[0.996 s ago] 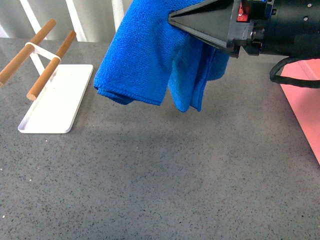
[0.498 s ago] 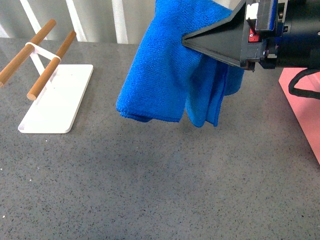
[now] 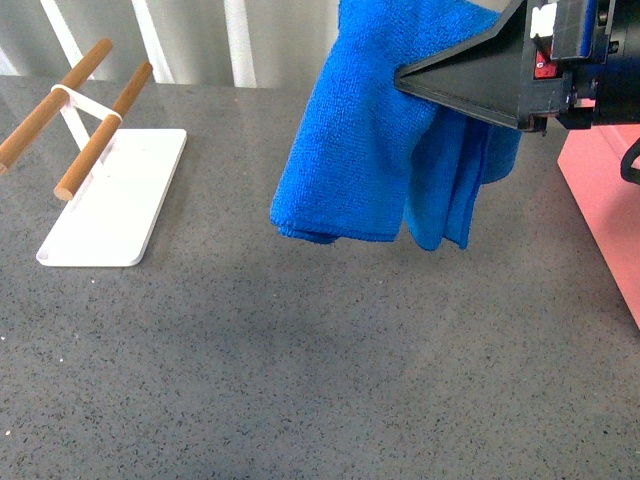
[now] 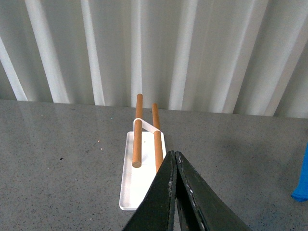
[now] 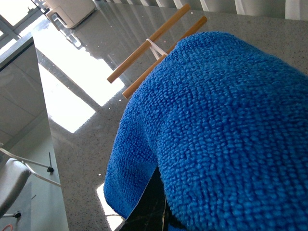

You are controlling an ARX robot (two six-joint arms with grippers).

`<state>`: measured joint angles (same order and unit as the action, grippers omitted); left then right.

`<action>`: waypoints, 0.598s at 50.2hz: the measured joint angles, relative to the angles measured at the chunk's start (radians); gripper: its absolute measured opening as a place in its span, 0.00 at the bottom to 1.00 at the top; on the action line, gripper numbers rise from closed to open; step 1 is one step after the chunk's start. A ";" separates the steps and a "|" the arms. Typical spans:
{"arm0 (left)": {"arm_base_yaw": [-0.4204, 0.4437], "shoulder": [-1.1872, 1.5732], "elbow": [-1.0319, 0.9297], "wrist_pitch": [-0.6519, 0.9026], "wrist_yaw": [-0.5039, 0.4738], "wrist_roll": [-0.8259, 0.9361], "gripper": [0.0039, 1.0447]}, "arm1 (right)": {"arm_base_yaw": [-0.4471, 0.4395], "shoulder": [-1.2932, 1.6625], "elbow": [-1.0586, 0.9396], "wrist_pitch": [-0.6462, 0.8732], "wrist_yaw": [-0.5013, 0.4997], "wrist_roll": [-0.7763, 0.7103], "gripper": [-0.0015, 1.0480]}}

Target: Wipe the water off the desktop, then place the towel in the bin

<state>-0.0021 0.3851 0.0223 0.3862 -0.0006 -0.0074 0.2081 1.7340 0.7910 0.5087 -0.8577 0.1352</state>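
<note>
The towel (image 3: 385,130) hangs in the air above the far right part of the tabletop (image 3: 300,360), clear of the surface. It is bunched at the top and falls in two loose folds, a wider one toward the left and a narrower one toward the right. The right pincer (image 3: 405,77) grips it near the upper part, with its black jaws drawn together into a wedge that points toward the left edge and the cloth caught between them. In the right wrist view the towel (image 5: 231,120) fills most of the picture, and only a dark piece of the right pincer (image 5: 151,204) shows beneath it.

The bin (image 3: 605,215) lies at the right edge of the tabletop, just beside the hanging cloth. Only a pink slice of it shows, so I cannot tell whether it stands on the tabletop or beside it.

Toward the far left corner sits a flat white tray (image 3: 125,205), carrying two wooden rods (image 3: 103,132) raised on a white stand, well apart from the towel.

In the left wrist view the left pincer (image 4: 173,156) has its jaws pressed together at the tip with nothing between them. It is raised above the tabletop and points at the tray (image 4: 144,144). Behind the far edge runs a pale ribbed wall (image 4: 159,48).
</note>
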 joint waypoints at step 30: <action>0.000 -0.208 0.000 -0.205 0.000 0.000 0.03 | 0.004 -0.003 0.014 -0.050 0.005 -0.024 0.04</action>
<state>-0.0021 0.1772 0.0223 0.1810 -0.0006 -0.0074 0.2119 1.7313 0.8055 0.4591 -0.8532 0.1108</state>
